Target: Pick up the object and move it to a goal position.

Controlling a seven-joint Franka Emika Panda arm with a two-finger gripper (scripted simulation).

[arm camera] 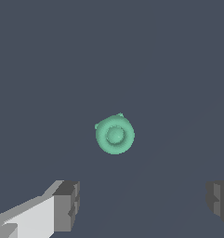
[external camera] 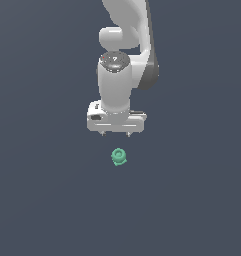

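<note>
Dark slate-grey ground [external camera: 37, 200] fills both views, flat and plain, with no wall, rim or edge in sight anywhere. Open room lies on every side of the arm and of the lump, toward the exterior view's left and right alike.

Only 1 small thing lies on that ground: the mint-green lump [external camera: 119, 156], knobbly, with a round ring-like top facing up. In the exterior view it sits just below the pincer in the picture, a little apart from it, and it is much smaller than the white hand above it. The wrist view shows the lump [arm camera: 115, 135] from straight above as a ring with a raised middle and a couple of small bumps at its rim, lying alone on the bare ground.

The white arm [external camera: 123, 55] comes down from the top of the exterior view and ends in the pincer [external camera: 116, 134], which points downward. Its 2 fingers stand wide apart: in the wrist view 1 grey fingertip [arm camera: 67, 204] shows at one lower side and the other at the far side, with a broad gap between them. The pincer [arm camera: 143, 202] holds nothing and touches nothing; the lump lies clear of both fingers.
</note>
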